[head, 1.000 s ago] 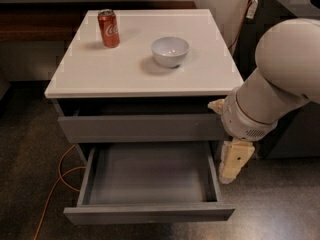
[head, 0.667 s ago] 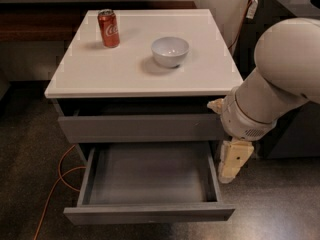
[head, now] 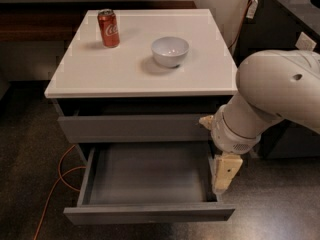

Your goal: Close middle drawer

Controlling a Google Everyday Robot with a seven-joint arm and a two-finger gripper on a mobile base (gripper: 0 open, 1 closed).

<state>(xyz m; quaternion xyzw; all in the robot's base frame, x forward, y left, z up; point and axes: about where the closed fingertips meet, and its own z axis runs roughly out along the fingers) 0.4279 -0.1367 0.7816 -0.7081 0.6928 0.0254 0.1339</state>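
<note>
The middle drawer (head: 148, 173) is pulled far out of the white-topped cabinet (head: 100, 74). Its long grey tray is bare inside, and its flat front panel (head: 150, 214) is nearest the camera. My gripper (head: 221, 185) is cream-coloured and points down just outside the drawer's right side wall, near its front right corner. The big white arm (head: 272, 96) reaches in from the right above it. The drawer above, with the taller grey front (head: 132, 129), is nearly closed.
A red cola can (head: 108, 28) and a white bowl (head: 170, 51) stand on the cabinet top. An orange cable (head: 59, 176) runs over the dark floor left of the drawer. Dark furniture (head: 280, 29) stands behind the arm at the right.
The arm has dropped lower, and the gripper has moved slightly down and left, closer to the drawer's right side. The drawer has not moved.
</note>
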